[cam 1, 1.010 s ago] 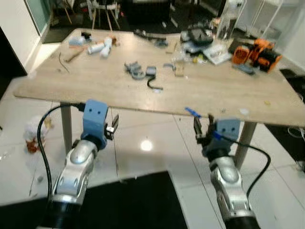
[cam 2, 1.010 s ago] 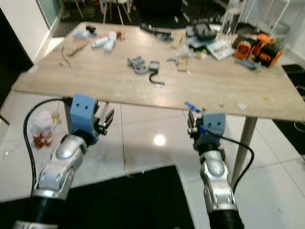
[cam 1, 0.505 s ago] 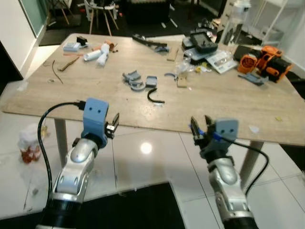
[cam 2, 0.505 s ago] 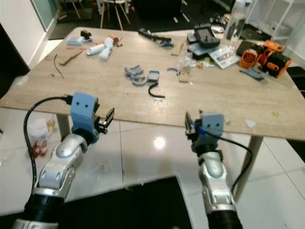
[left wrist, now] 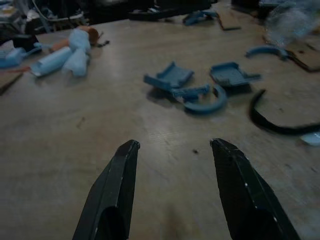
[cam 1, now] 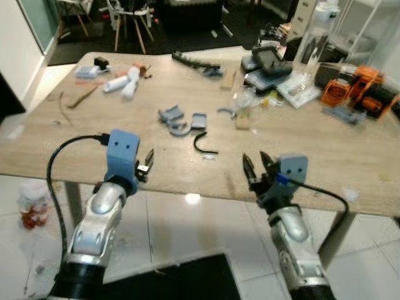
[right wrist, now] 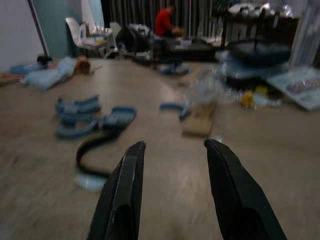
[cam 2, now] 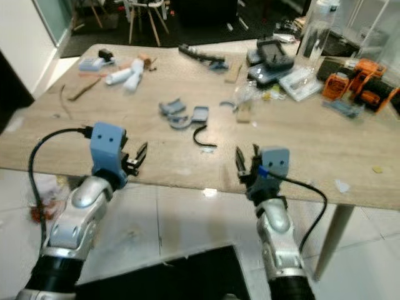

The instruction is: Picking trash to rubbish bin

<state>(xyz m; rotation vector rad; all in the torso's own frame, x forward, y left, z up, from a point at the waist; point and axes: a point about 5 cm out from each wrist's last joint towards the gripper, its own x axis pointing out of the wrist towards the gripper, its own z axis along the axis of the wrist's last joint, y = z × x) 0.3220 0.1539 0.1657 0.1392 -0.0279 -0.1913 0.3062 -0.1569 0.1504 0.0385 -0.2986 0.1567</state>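
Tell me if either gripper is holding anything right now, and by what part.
Nothing is held. The left gripper and the right gripper both hang open above the near part of the wooden table, with bare tabletop between their fingers.

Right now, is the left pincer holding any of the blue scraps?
No. In the left wrist view the left pincer is open over bare table, and the blue scraps lie ahead of its fingertips, untouched.
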